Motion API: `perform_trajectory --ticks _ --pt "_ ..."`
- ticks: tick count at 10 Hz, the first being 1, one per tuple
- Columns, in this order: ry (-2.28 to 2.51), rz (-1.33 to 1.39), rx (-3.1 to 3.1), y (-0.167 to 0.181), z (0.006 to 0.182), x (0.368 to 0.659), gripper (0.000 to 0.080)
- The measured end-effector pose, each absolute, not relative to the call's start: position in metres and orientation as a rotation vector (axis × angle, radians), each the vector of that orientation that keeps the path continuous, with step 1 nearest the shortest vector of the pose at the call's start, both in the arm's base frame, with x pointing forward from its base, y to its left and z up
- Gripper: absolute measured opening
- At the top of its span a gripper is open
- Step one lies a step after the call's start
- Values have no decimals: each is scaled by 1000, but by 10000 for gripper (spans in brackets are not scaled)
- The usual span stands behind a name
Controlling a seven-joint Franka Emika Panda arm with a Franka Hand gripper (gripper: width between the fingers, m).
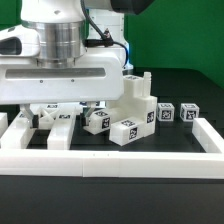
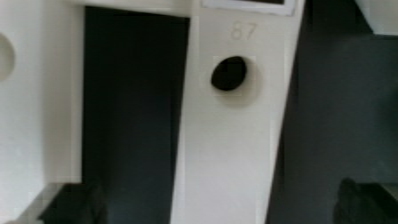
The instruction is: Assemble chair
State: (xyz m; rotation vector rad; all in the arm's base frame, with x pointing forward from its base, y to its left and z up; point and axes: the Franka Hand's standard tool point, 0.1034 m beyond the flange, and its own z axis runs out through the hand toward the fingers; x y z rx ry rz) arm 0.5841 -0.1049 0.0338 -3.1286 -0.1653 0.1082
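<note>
White plastic chair parts [image 1: 133, 103] lie loose on the black worktop [image 1: 180, 90], inside the white border rail [image 1: 120, 155]. The rail runs across the front and up the exterior view's right. The largest item is a stepped blocky piece near the middle of the enclosure, with one tag facing the camera. Just in front of it are two small tagged blocks [image 1: 98, 121]. Two further tagged blocks [image 1: 176, 113] sit apart from these, toward the exterior view's right and near the side rail.

The end effector [image 2: 217, 205] is released, with its jaws wide. In the wrist view the dark fingertips [image 2: 71, 203] stand on either side of a long white chair piece [image 2: 231, 130]. A strip of dark worktop shows between each fingertip and the piece, so they are not touching and nothing is grasped. The piece runs lengthwise away from the fingers and has one dark round hole [image 2: 230, 72] in its face. A second white part [image 2: 32, 110] lies beside it, across a dark gap.

In the exterior view the white wrist housing [image 1: 60, 70] fills the exterior view's left, low over the parts there, and hides most of what is beneath it. The fingers appear to reach down among white pieces by the front rail, but contact cannot be judged from this angle.
</note>
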Motion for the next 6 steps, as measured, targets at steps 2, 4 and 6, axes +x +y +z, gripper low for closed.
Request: perform_trajectory --ticks 2,4,6 --pt "-164 108 -3129 -105 34 584 648" --pt "-114 129 -3134 -107 24 579 648" --pt "-63 154 -3138 -104 14 575 648"
